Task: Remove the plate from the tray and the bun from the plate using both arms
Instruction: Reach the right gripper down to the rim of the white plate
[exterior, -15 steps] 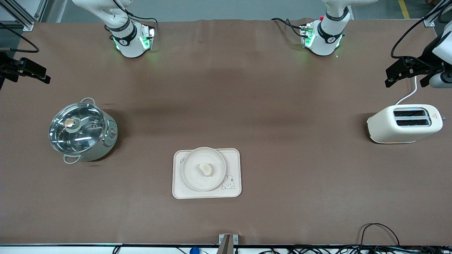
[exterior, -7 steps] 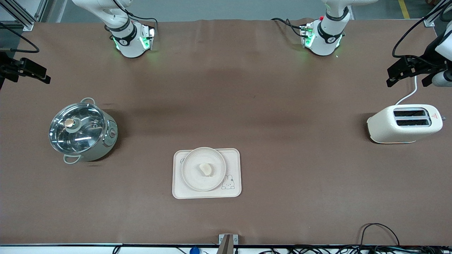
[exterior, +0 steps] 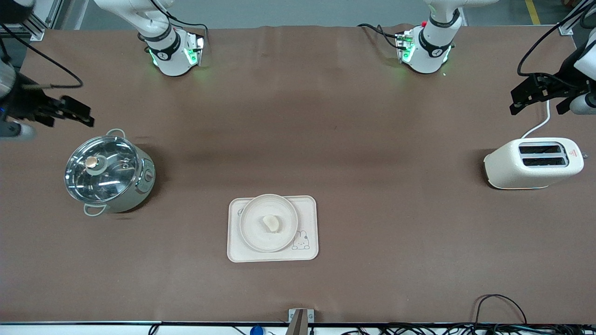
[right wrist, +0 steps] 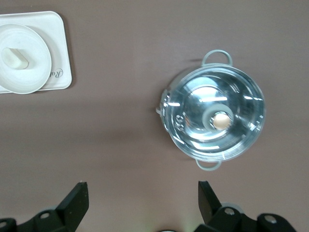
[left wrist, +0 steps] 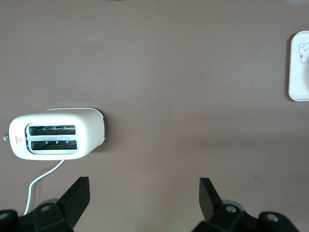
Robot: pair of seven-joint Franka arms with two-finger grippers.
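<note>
Brown table point(exterior: 354, 139) spreads under my two arms. Largest on it, a lidded steel pot point(exterior: 109, 173) sits toward my right arm's end, a white toaster point(exterior: 533, 163) toward my left arm's. Between them a rabbit-printed tray point(exterior: 307, 253) carries the plate point(exterior: 251, 230), the bun point(exterior: 272, 223) resting on it. My right gripper point(right wrist: 140, 195) hangs spread above the pot; my left gripper point(left wrist: 145, 193) hangs spread above the toaster.

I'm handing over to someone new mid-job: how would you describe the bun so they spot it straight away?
Find the rectangular cream tray with the rabbit drawing, near the table's middle, between the pot and the toaster. A round plate sits on it. The bun is the small pale half-round lump at the plate's centre, the only food in sight.
</note>
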